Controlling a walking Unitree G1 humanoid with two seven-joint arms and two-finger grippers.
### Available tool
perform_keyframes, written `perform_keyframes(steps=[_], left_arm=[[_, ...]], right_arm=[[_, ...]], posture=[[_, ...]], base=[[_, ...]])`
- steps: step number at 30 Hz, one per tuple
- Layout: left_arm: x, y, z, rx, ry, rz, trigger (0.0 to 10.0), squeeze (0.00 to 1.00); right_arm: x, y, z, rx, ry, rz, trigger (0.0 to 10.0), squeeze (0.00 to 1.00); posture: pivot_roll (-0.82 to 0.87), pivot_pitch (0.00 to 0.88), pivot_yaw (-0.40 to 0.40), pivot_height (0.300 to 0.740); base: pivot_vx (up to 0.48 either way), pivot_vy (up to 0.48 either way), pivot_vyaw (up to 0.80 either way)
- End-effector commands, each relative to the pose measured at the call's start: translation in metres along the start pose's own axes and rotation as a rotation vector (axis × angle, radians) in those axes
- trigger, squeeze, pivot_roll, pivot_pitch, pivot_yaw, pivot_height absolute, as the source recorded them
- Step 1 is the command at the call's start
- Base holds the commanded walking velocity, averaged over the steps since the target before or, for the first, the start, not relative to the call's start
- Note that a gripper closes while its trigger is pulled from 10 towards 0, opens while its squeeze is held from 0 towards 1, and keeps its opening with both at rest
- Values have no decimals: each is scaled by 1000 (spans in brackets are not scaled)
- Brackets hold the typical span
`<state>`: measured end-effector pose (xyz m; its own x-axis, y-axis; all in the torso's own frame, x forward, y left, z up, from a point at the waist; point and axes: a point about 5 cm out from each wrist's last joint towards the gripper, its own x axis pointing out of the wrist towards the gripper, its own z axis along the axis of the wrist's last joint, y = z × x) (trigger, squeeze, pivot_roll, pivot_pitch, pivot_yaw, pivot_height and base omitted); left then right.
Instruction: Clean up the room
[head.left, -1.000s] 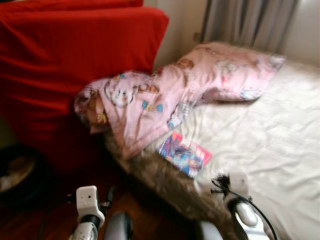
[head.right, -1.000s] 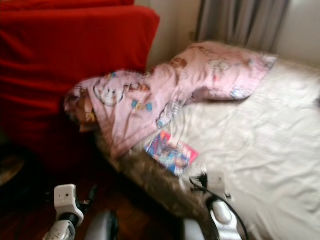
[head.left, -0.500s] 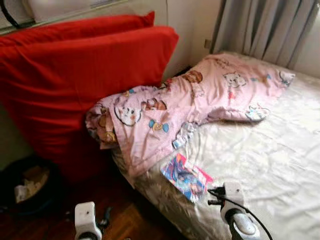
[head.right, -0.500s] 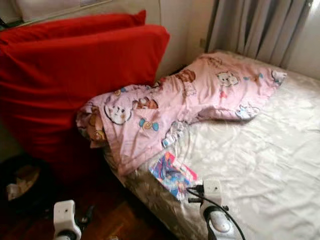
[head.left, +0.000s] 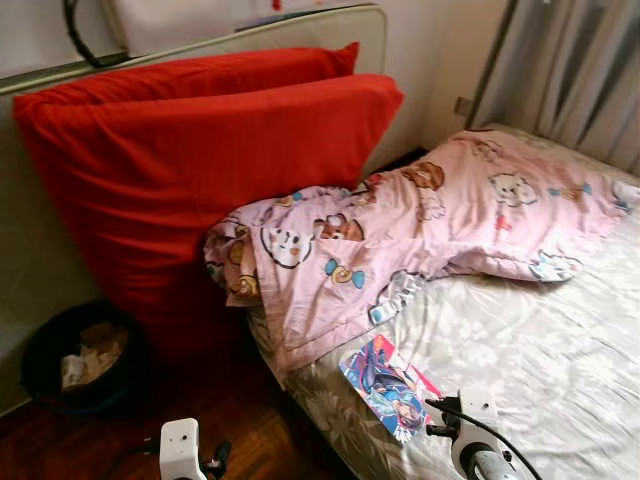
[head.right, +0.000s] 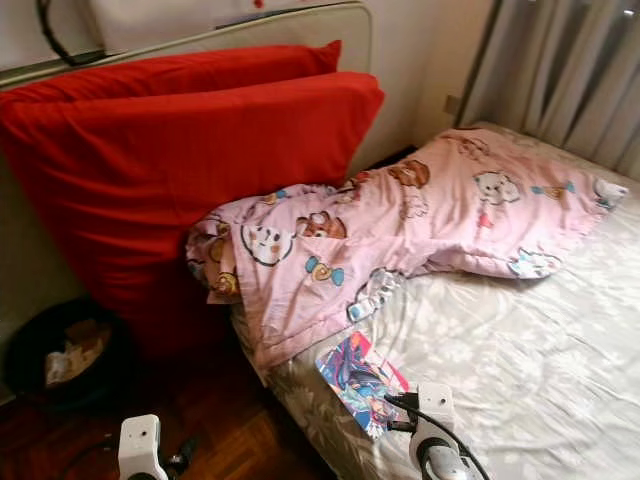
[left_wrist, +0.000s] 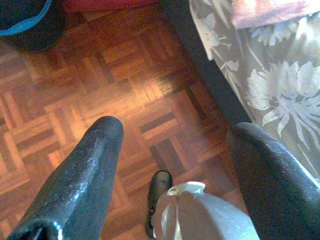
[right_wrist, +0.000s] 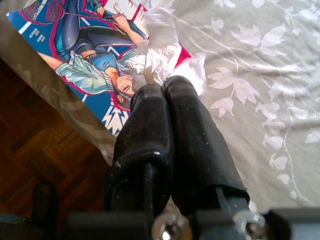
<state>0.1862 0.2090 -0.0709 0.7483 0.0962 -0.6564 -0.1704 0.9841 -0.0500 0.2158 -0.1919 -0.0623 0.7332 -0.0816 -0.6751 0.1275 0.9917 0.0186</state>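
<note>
My right gripper is shut on a crumpled white tissue, held just above a colourful comic book. The comic book lies on the grey floral sheet at the near corner of the bed. A black bin with crumpled paper in it stands on the floor to the left, below the red cushions. My left gripper hangs open over the parquet floor, with nothing between its fingers. The bin's edge and the bed's hanging sheet are in the left wrist view.
Two big red cushions lean against a mattress standing on edge beside the bed. A pink cartoon-print blanket lies rumpled along the bed's far side. Grey curtains hang at the back right. A rounded black object is on the parquet.
The camera has tilted up and steadied, so the picture is sharp and the scene sits lower in it. Blanket, comic book and cushions lie as before.
</note>
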Motion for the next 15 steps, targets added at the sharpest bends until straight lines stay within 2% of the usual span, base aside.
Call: perform_keyframes(steps=[1, 7, 15], left_arm=[[-1, 1, -4, 5, 28, 8, 10000, 0], [0, -4, -8, 28, 71, -15, 10000, 0], [1, -6, -9, 27, 84, -19, 10000, 0]], right_arm=[[-4, -2, -14, 33, 51, -21, 10000, 0], [-8, -4, -29, 48, 105, -20, 10000, 0], [-10, -3, -33, 50, 122, -18, 10000, 0]], posture=[[-8, 2, -7, 740], [-8, 25, -2, 740], [-9, 34, -2, 740]], base=[[0, 0, 0], [0, 0, 0], [0, 0, 0]])
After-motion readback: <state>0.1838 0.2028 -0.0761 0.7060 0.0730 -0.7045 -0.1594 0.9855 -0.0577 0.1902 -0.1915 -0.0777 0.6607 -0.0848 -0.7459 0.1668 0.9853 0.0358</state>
